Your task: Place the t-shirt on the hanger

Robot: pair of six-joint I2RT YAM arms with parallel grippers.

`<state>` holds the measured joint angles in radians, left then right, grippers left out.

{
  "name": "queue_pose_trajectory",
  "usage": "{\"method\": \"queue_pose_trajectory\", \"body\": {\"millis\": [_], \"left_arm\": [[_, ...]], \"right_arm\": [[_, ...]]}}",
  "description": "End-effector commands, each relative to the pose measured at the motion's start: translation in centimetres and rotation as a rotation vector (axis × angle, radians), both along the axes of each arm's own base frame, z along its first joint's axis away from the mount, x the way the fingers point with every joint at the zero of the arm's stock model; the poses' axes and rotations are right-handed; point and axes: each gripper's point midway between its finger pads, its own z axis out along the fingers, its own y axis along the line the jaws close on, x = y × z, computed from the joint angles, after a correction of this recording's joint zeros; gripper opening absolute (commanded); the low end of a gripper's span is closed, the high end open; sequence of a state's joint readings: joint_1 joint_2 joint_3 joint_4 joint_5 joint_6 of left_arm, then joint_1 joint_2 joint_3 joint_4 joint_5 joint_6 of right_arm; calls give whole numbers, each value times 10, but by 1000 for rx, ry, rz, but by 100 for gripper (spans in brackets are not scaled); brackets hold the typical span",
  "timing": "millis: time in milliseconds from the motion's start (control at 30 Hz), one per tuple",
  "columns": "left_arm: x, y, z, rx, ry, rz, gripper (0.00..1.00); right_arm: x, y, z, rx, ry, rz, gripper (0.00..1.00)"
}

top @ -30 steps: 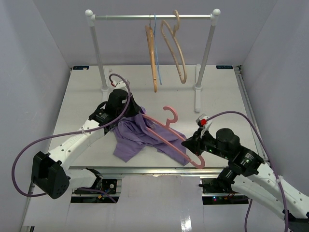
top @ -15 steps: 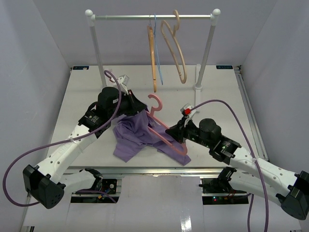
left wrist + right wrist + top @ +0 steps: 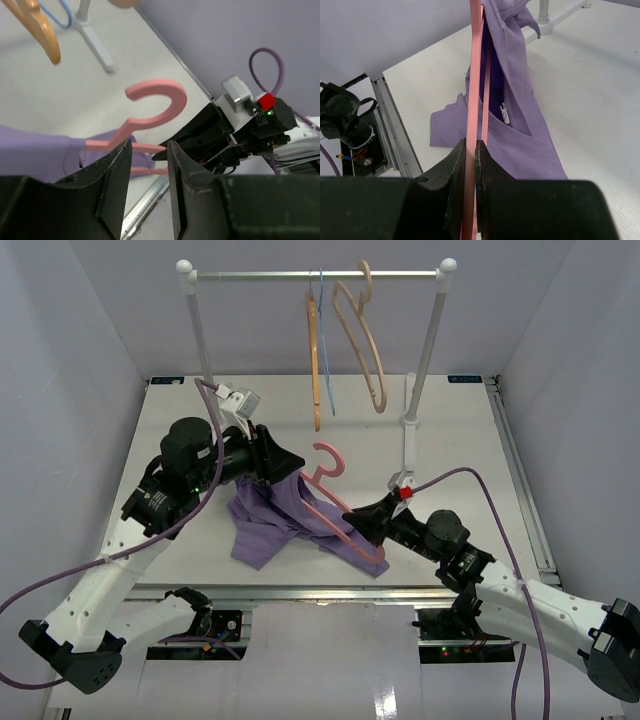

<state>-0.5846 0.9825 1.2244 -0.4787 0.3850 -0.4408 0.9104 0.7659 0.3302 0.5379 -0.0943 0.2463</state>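
Note:
The pink hanger (image 3: 333, 502) is tilted over the table, with its hook (image 3: 160, 90) up and toward the rack. My right gripper (image 3: 355, 517) is shut on its lower arm (image 3: 476, 75), seen edge-on between the jaws (image 3: 470, 142). The lavender t-shirt (image 3: 262, 525) lies crumpled on the table. Its upper part is draped over the hanger's far arm (image 3: 520, 145). My left gripper (image 3: 298, 462) hovers just above the shirt's raised top, beside the hook. Its jaws (image 3: 149, 145) stand apart with nothing between them. The shirt (image 3: 35, 150) shows behind its left finger.
A white clothes rack (image 3: 320, 275) stands at the back, with two tan wooden hangers (image 3: 317, 360) (image 3: 365, 340) and a thin blue wire hanger (image 3: 323, 340) on it. Its posts (image 3: 207, 360) (image 3: 425, 350) and a foot (image 3: 407, 450) stand on the table. Grey walls close in both sides.
My right gripper has carried the hanger left and upward, so the hook now sits nearer the rack. My left arm has pulled back left, with its gripper staying by the shirt's top.

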Motion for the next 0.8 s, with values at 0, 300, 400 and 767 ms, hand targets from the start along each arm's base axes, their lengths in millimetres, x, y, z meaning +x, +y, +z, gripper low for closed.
{"method": "queue_pose_trajectory", "body": {"millis": [0, 300, 400, 767], "left_arm": [[-10, 28, 25, 206, -280, -31, 44], [-3, 42, 1, 608, -559, -266, 46], [-10, 33, -7, 638, -537, -369, 49], [-51, 27, -43, 651, -469, -624, 53]], "right_arm": [[-19, -6, 50, 208, -181, 63, 8], [-48, -9, 47, 211, -218, 192, 8], [-57, -12, 49, 217, -240, 224, 8], [-63, -10, 43, 167, -237, 263, 8]]}}
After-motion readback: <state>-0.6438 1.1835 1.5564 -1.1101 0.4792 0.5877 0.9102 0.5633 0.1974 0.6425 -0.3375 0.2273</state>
